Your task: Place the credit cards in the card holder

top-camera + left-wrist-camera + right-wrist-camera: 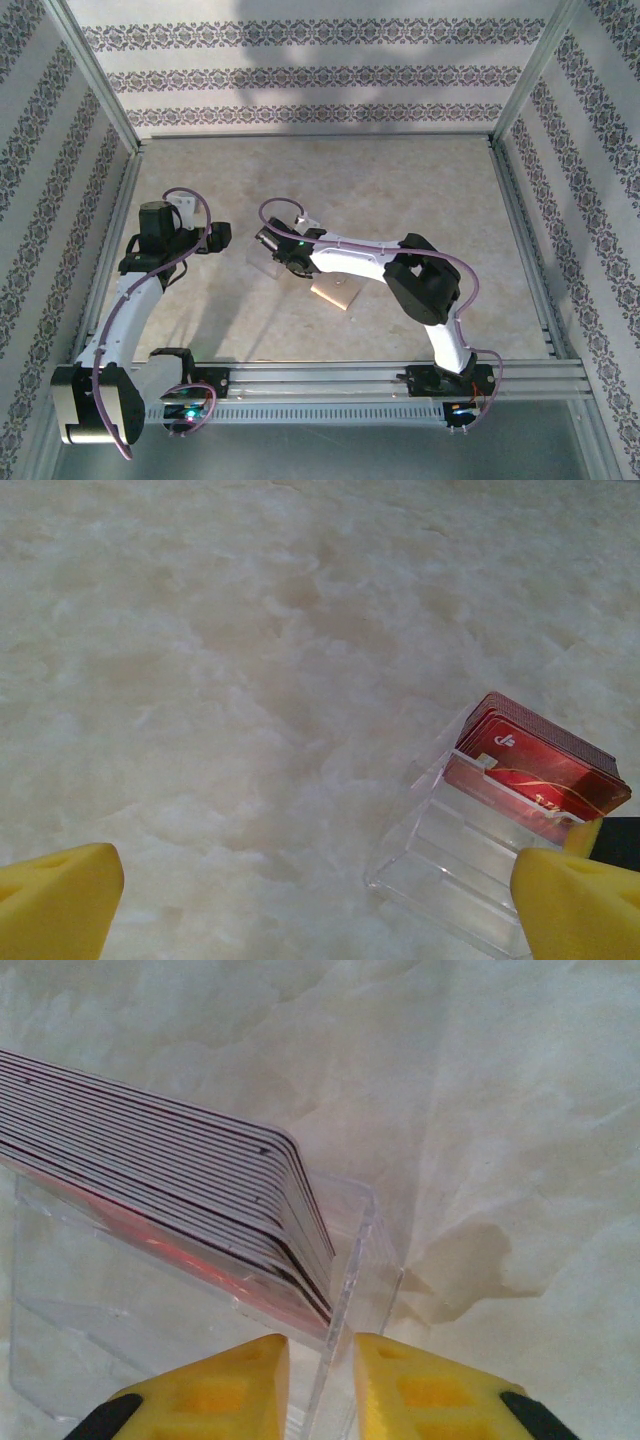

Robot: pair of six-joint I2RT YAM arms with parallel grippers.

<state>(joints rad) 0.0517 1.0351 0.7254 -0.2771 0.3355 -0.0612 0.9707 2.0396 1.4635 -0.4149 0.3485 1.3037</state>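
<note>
R jaws straddle wall of clear stand (180, 1350), grip unclear; L jaws wide. Edge pinch: we could tip it, spilling cards (150, 1160).

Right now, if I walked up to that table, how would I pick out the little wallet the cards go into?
On the pale marbled table, find the right arm's white forearm across the middle. Just at its near side lies the card holder, small and flat. Unlike the see-through stand of red cards to its left, it is solid tan.
</note>
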